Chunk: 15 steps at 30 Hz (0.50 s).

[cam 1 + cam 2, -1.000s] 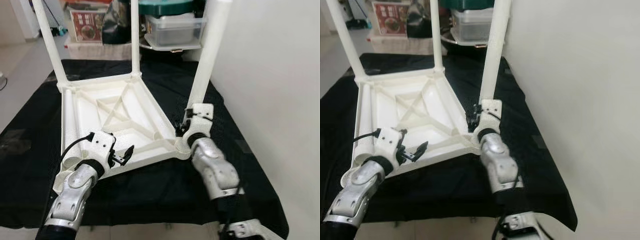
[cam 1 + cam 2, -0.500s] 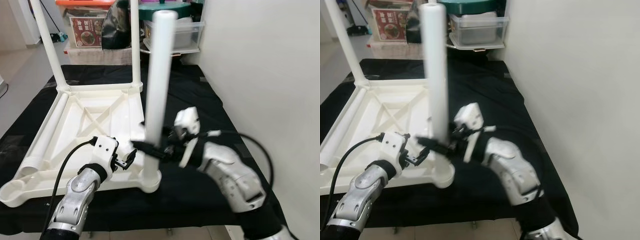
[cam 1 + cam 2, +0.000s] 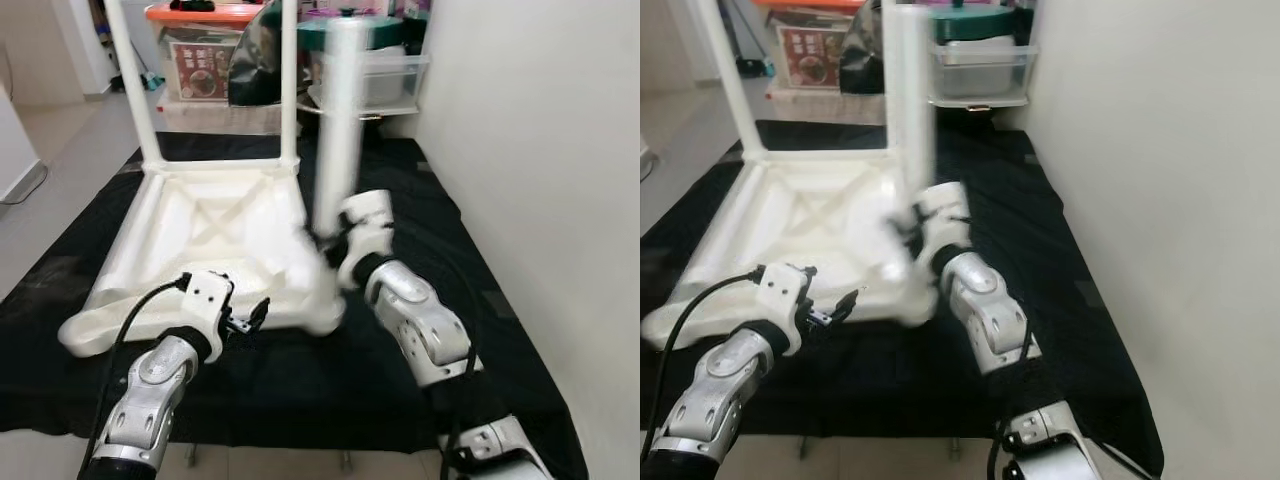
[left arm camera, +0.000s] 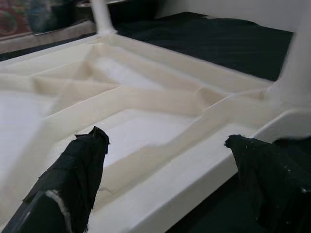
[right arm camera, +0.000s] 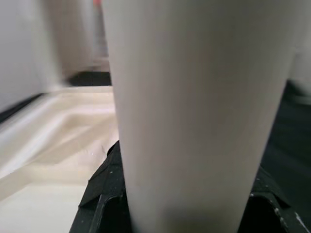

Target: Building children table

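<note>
White plastic made up the upturned child's table (image 3: 215,235), which lay underside-up on a black cloth (image 3: 420,200), its ribbed frame facing the ceiling. The right gripper (image 3: 325,240) was clamped round the near-right leg (image 3: 338,130) low down, just above its corner socket; that leg stood upright, long axis vertical, and in the right wrist view it (image 5: 194,111) sat between the black fingers (image 5: 104,189). The gripper and socket were blurred, so the joint itself was hard to make out. The left gripper (image 3: 252,315) hovered spread wide at the table's near edge, fingers (image 4: 77,170) apart over the rim (image 4: 194,165), gripping nothing. Two far legs (image 3: 135,85) ran out of the frame's top.
</note>
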{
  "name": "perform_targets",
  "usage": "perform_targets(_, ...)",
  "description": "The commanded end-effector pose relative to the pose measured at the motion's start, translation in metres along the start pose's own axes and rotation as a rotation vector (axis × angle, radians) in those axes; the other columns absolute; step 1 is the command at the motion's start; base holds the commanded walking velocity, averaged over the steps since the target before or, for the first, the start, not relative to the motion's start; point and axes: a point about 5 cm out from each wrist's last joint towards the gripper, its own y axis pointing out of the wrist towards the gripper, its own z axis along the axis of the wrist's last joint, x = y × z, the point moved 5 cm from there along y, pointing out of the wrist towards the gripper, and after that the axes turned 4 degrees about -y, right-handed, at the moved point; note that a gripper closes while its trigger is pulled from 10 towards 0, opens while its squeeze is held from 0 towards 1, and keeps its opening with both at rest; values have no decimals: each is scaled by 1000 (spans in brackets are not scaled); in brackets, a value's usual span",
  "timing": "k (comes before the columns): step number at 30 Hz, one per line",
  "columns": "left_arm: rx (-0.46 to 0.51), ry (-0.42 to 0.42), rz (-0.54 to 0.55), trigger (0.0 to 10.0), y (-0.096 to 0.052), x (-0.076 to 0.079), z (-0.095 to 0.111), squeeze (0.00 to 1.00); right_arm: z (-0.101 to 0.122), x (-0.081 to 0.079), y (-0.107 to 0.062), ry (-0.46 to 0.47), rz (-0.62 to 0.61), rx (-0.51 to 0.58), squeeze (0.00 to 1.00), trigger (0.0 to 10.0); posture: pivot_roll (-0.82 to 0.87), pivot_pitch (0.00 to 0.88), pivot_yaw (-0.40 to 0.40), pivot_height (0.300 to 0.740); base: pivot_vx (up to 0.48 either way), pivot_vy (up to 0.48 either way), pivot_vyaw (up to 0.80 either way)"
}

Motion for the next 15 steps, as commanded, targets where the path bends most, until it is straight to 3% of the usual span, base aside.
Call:
perform_targets(1, -12, 16, 2, 10000, -2, -2, -3, 0, -52, 34, -12, -4, -176, -187, 0, 0, 97, 0, -56, 740, 0, 0, 0)
perform_targets(2, -12, 13, -3, 10000, -1, 0, -3, 0, -54, 26, -17, -12, -147, -193, 0, 5725, 90, 0, -54, 740, 0, 0, 0)
perform_targets(3, -10, 9, -10, 10000, 0, 2, -2, 0, -50, 14, -21, -33, -91, -170, 0, 10000, 79, 0, -44, 740, 0, 0, 0)
perform_targets(5, -8, 8, -15, 10000, 2, 4, -2, 0, -47, 5, -23, -41, -56, -153, 0, 10000, 79, 0, -42, 740, 0, 0, 0)
perform_targets(6, -9, 7, -19, 10000, 4, 6, -2, 0, -40, -3, -23, -10, -7, -114, 357, 10000, 79, 0, -39, 740, 0, 0, 0)
perform_targets(7, -9, 7, -19, 10000, 4, 6, -2, 0, -40, -3, -23, -10, -7, -114, 357, 10000, 79, 0, -39, 740, 0, 0, 0)
perform_targets(8, -7, 7, -23, 10000, 5, 7, -2, 0, -31, -7, -21, 8, 25, -72, 1000, 10000, 81, 0, -40, 740, 0, 0, 0)
perform_targets(12, -3, 10, -25, 10000, 6, 5, 0, 0, -14, -16, -16, 33, 105, -18, 1000, 10000, 83, 0, -42, 740, 0, 0, 0)
perform_targets(13, -1, 12, -22, 10000, 5, 2, 1, 0, 0, -20, -13, 51, 153, 32, 0, 10000, 82, 0, -42, 740, 0, 0, 0)
perform_targets(15, -6, 16, -14, 10000, 3, -2, -1, 0, 30, -38, -16, 73, 351, 147, 0, 10000, 80, 0, -46, 740, 0, 0, 0)
